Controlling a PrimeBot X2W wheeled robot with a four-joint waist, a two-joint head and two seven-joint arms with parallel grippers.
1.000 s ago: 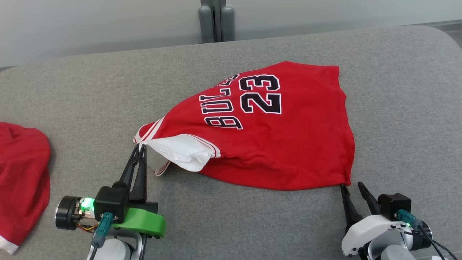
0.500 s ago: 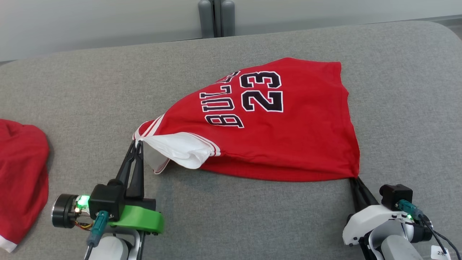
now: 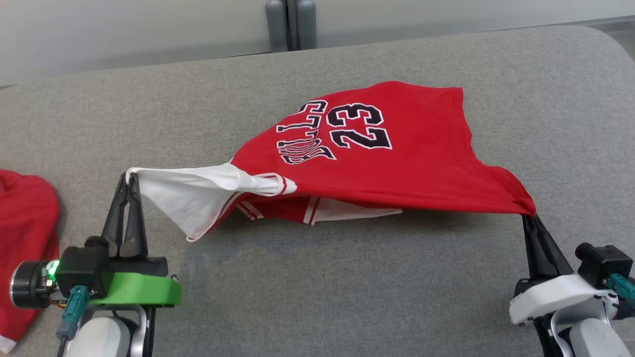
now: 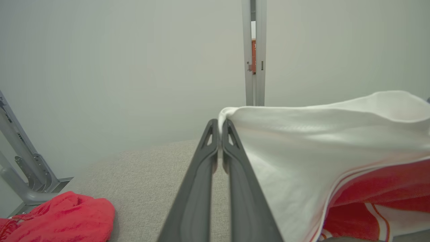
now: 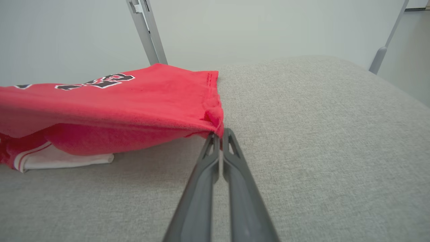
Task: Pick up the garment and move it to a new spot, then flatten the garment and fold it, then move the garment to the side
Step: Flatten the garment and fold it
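A robot's left gripper and right gripper hold a red jersey stretched between them over a grey padded table.
The left is clenched on a white corner at near left, the right on a red corner at near right. The jersey's far part rests mid-table. Another red cloth lies at the left edge.

Looks like a lab: padded grey table, metal posts.
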